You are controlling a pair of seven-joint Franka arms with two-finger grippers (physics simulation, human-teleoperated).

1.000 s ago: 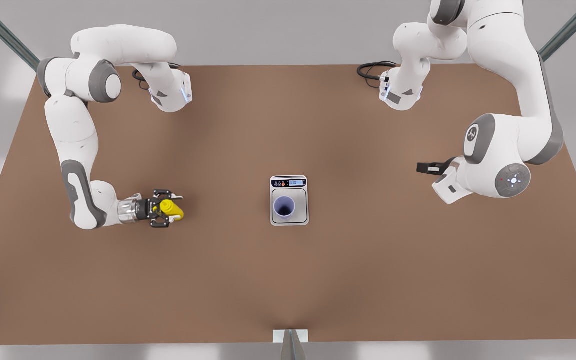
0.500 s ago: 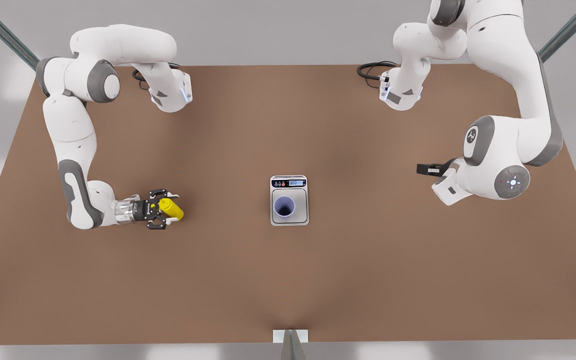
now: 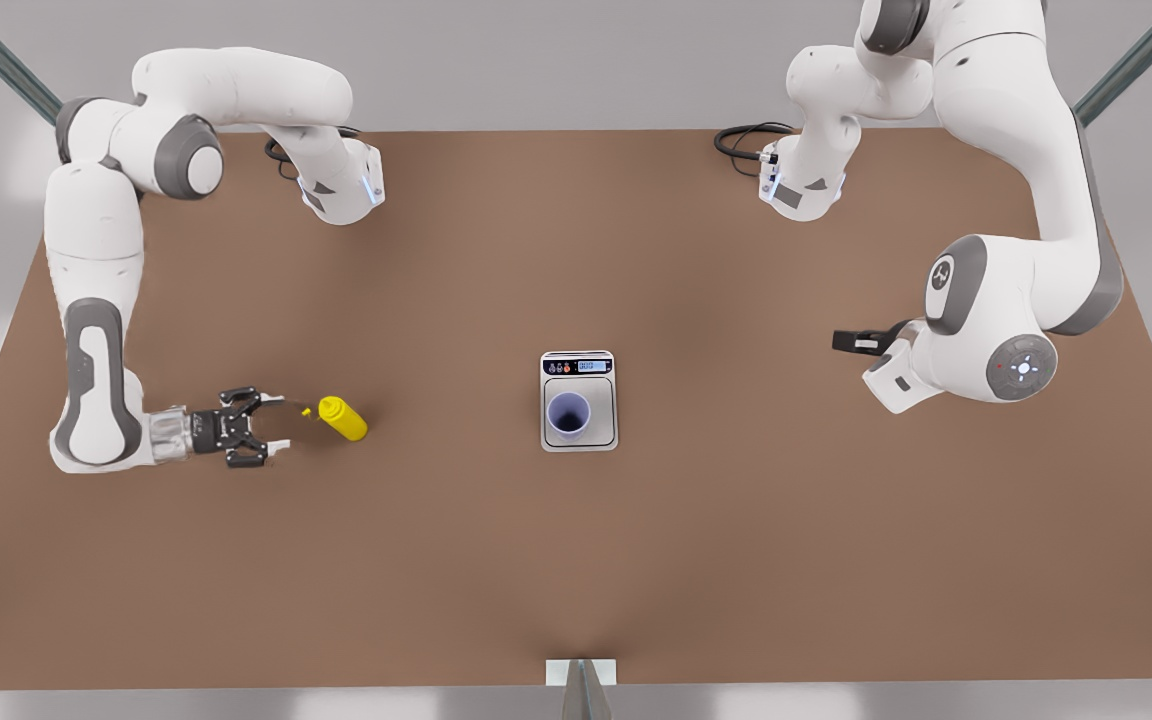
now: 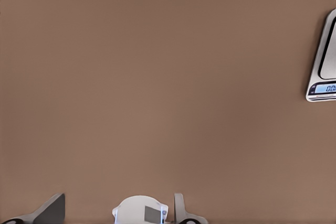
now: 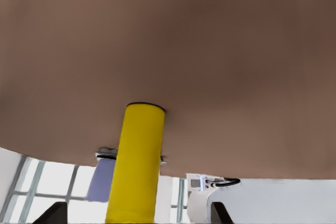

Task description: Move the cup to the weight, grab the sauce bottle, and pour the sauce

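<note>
Two Franka arms at a brown table (image 3: pixel 736 520), midway through a sauce-pouring job. The first step looks done: the cup (image 3: pixel 568 414) stands upright on the plate of the weight (image 3: pixel 604 432), well beyond the reach of either gripper.

The sauce bottle (image 3: pixel 344 419) stands upright on the table just ahead of the right gripper (image 3: pixel 274 424), nozzle end up and flat base down. In the right wrist view, the sauce bottle (image 5: pixel 137 166) shows upside down ahead of the spread fingers (image 5: pixel 52 214), with the cup (image 5: pixel 101 180) in line behind it. The jaws stand wide and hold nothing. Whether the nozzle tip reaches in between the fingertips is hard to judge from these angles.

The left gripper (image 3: pixel 844 340) waits well off to the far side of the weight (image 4: pixel 324 56) from the bottle, raised over bare table, its fingers (image 4: pixel 52 209) apart and empty.

Left to do, by this showing: grasp the bottle, lift it, carry it over to the cup and pour.
</note>
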